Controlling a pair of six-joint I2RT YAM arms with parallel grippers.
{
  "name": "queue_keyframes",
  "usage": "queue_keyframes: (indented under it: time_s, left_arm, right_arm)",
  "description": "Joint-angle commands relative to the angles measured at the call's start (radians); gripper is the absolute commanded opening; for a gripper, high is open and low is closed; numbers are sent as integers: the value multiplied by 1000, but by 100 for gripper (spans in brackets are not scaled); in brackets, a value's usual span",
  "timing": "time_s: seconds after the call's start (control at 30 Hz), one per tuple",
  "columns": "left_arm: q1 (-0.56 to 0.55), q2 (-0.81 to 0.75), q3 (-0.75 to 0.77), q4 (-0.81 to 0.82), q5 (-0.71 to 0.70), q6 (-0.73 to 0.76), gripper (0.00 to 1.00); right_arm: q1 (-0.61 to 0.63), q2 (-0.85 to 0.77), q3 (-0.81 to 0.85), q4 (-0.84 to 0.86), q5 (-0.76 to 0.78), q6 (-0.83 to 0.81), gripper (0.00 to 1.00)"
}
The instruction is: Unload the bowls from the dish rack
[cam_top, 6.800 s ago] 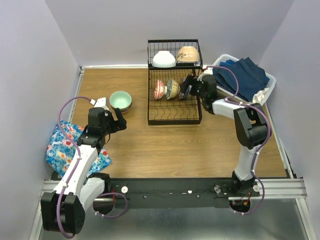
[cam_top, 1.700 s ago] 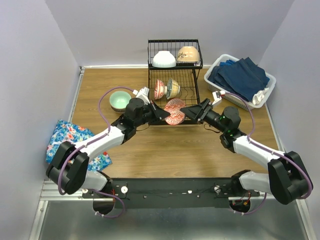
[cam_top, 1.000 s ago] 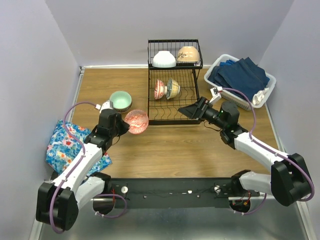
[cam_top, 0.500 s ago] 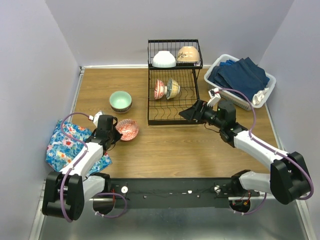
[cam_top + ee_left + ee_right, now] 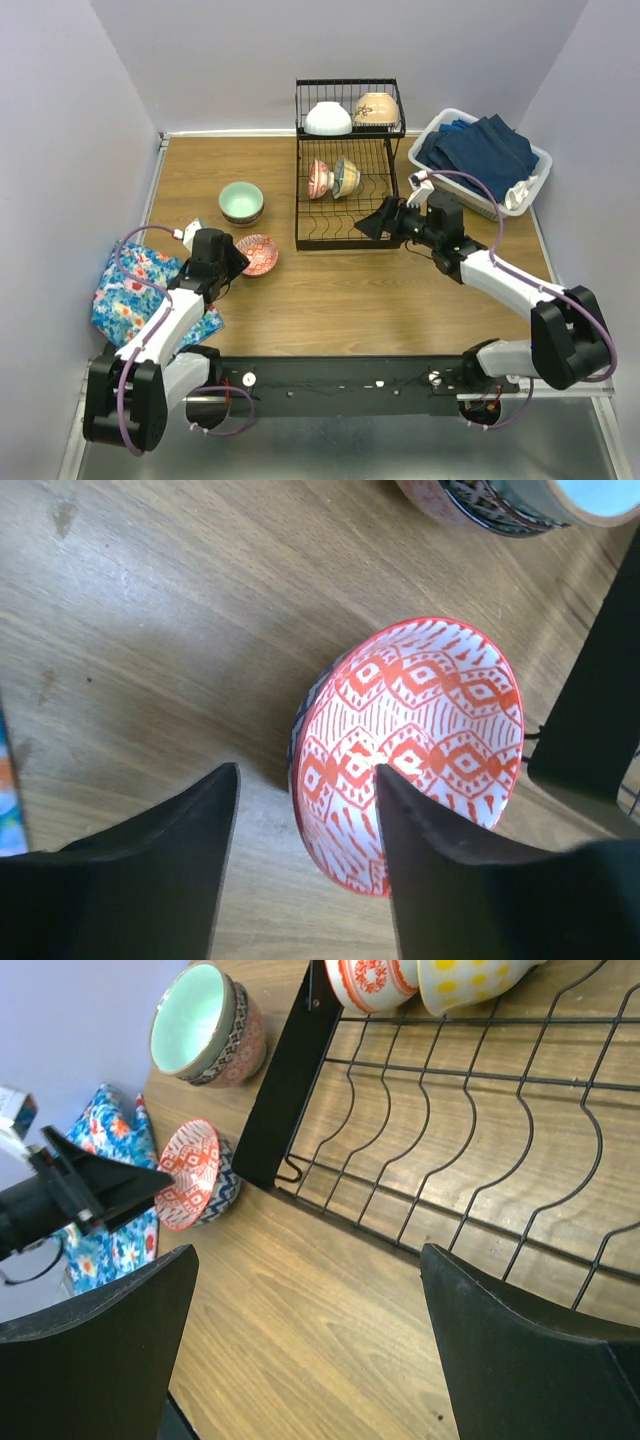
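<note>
At left wrist, fingers [image 5: 150, 870] straddle bowl [image 5: 420, 740].

White-shelled arms [image 5: 165, 325], black joints, purple cables [image 5: 460, 173] (one per arm), black wedge jaws.

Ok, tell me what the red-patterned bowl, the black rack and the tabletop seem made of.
Red-patterned round bowl: likely glazed ceramic, glossy printed surface. Black dish rack: thin bent wires, probably coated metal. Tabletop: wood grain, possibly laminate.
</note>
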Motion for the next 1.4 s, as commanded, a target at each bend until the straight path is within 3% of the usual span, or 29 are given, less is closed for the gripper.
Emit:
queue_keyframes:
  time_s: [0.0, 0.13, 0.23, 0.53, 0.93, 1.37]
  left_arm:
    - [6, -99, 29, -82, -48, 60, 72]
    - [6, -179, 83, -152, -90, 155, 92]
    - [6, -230, 127, -195, -104, 233, 99]
    - [3, -375, 132, -155, 20, 485, 99]
    - [2, -431, 106, -68, 39, 500, 99]
    - [-18, -431, 100, -59, 51, 496, 99]
  right_arm:
    - [6, 64, 58, 50, 69, -24, 100]
    - [20, 143, 123, 55, 118, -44, 100]
    - [30, 195, 155, 96, 174, -45, 100]
    - [40, 348, 244, 244, 343, -71, 100]
    - [40, 607, 382, 386, 383, -76, 100]
    - [40, 741, 475, 465, 382, -97, 100]
